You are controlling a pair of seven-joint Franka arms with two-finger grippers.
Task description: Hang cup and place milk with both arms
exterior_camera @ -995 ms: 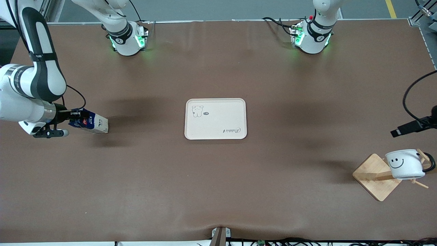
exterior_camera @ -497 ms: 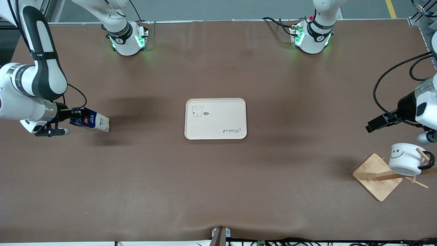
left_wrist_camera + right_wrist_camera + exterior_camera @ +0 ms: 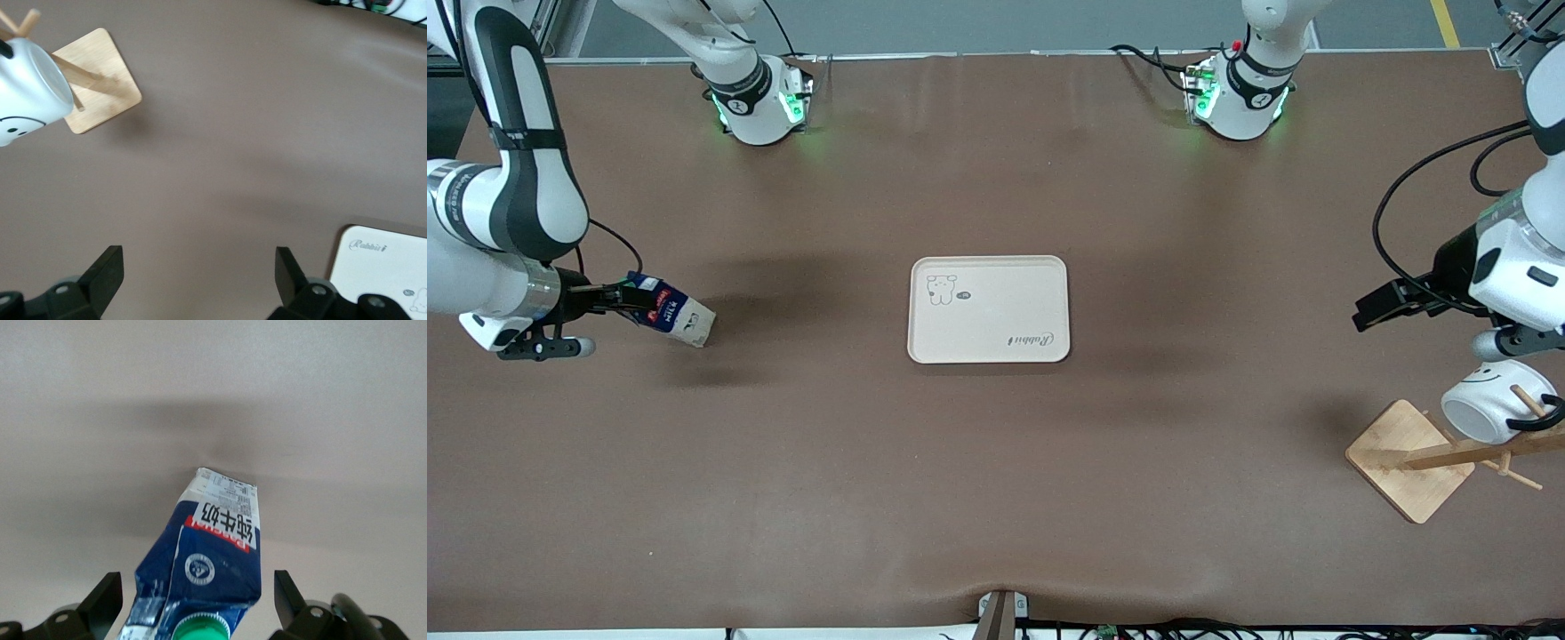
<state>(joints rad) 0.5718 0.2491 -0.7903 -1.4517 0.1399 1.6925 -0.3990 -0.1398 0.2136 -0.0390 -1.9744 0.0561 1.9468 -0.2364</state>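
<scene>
Both end effectors gape empty: right end effector (image 3: 193, 603) straddles the upright milk (image 3: 669, 315), a light, crushable carton I'd pinch mid-body; left end effector (image 3: 199, 275) draws up and away from the hung mug.

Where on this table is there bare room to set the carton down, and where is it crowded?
The cream rectangular tray at mid-table is bare. Brown tabletop lies free between it and the upright blue-and-white milk carton, and between it and the wooden cup rack. It is crowded at the rack, where the white smiley mug hangs.
</scene>
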